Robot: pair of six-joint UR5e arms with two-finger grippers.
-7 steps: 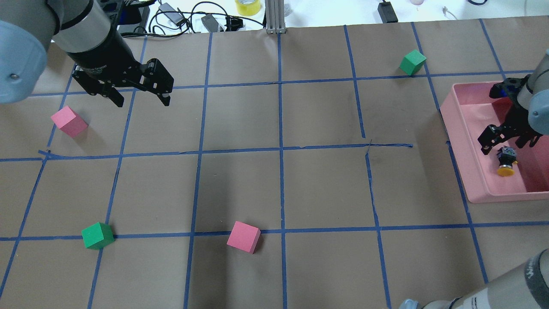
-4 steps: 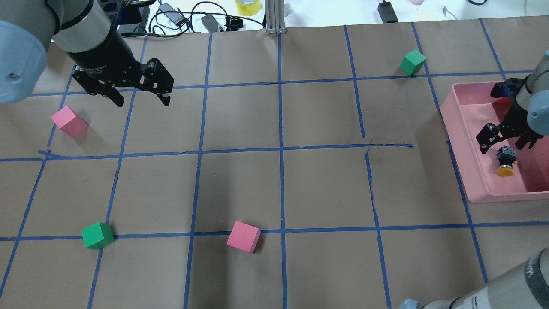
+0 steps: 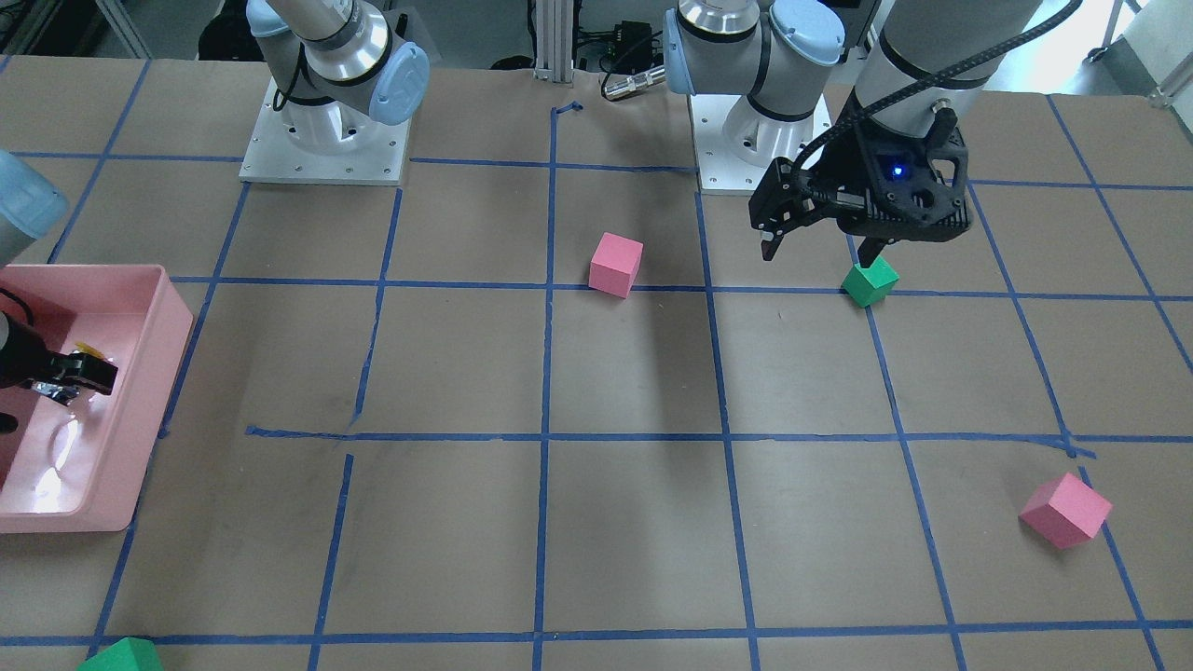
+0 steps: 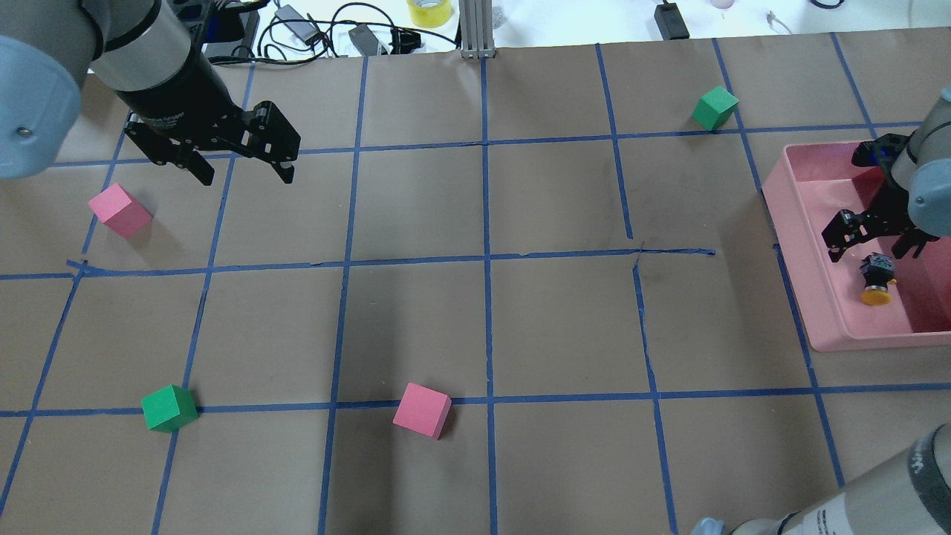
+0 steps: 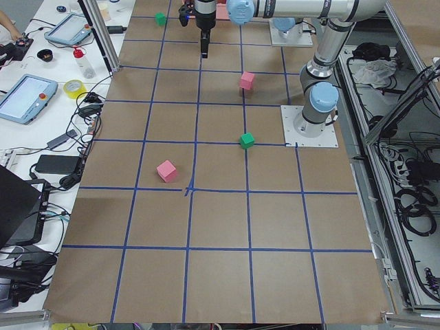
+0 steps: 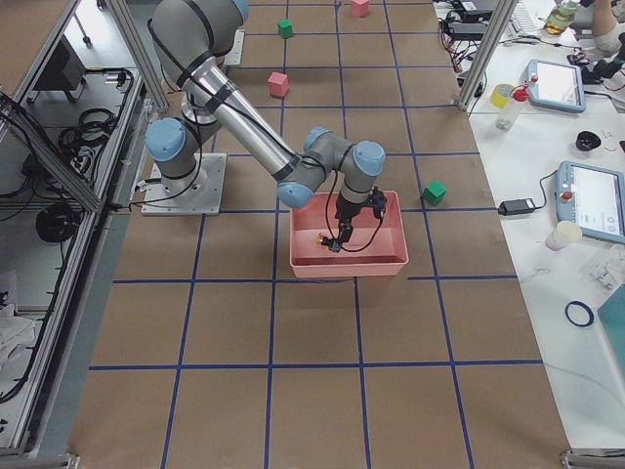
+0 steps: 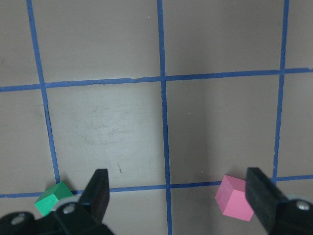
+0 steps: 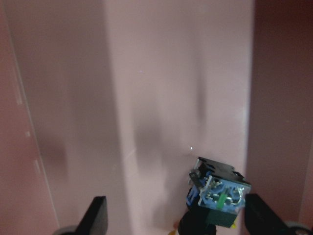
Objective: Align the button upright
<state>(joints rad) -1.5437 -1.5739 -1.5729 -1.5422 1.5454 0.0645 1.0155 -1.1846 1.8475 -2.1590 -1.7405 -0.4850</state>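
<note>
Presently noted the button (image 4: 876,281) tipped on its side on the floor of the pink bin (image 4: 804,286), yellow cap toward the robot, terminal base away. Observed the right gripper (image 4: 874,249) hanging over the base end, fingers spread wide and holding nothing. Recorded the left gripper (image 4: 245,177) well apart over the taped table (image 4: 520,334), fingers likewise parted and empty.

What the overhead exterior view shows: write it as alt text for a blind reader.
The right gripper, open, hovers over the button, which seems to lie on its side in a pink tray. The left gripper hangs open across the table; two pink cubes and two green cubes lie scattered.
</note>
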